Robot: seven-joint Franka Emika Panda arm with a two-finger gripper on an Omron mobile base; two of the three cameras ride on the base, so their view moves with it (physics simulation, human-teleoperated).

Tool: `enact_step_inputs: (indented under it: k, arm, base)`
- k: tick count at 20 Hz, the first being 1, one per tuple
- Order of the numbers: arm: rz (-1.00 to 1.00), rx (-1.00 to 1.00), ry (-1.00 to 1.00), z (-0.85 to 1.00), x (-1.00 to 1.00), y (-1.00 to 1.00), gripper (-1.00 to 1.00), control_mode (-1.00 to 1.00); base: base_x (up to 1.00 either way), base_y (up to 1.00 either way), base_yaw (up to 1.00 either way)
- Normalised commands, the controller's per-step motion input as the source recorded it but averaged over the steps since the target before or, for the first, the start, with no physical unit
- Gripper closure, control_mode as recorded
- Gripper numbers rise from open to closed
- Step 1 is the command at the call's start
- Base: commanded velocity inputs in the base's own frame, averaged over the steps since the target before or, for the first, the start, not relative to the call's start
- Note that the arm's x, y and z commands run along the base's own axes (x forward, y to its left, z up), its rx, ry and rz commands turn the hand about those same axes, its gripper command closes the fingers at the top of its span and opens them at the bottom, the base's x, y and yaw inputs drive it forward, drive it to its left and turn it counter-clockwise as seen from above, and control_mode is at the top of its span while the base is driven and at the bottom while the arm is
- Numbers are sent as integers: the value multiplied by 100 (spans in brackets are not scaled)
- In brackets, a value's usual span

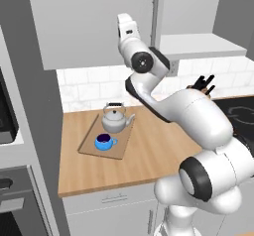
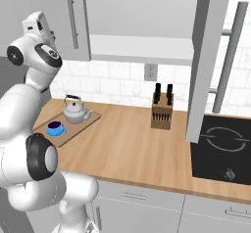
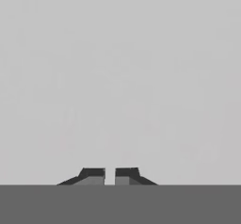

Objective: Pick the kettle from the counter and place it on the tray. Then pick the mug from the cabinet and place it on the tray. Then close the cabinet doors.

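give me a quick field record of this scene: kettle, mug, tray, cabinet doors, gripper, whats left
kettle: upright on the tray
mug: on the tray, in front of the kettle
tray: flat on the counter, near the left end
counter: wood plank, also holds a knife block
cabinet doors: left one looks shut; right one stands open
gripper: fingertips nearly together, nothing between, facing a plain grey surface
left to do: close the open door

A white tiled backsplash (image 2: 117, 87) ran behind the worktop, with a grey wall outlet (image 2: 150, 72) set into it. A wooden knife block (image 2: 161, 114) stood near a black induction hob (image 2: 223, 146)
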Motion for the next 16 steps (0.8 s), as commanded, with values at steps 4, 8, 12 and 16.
enact_step_inputs:
  k: [4,8,12,16]
  arm:
    - [9,0,11,59,90,4,100,-100]
    - [1,0,35,20,81,0,100,-100]
    - [0,0,35,3,70,-5,100,-100]
    - [1,0,2,-46,19,-34,100,-100]
  base:
    - [0,0,0]
    - [0,0,0]
    - [0,0,0]
    - [0,0,0]
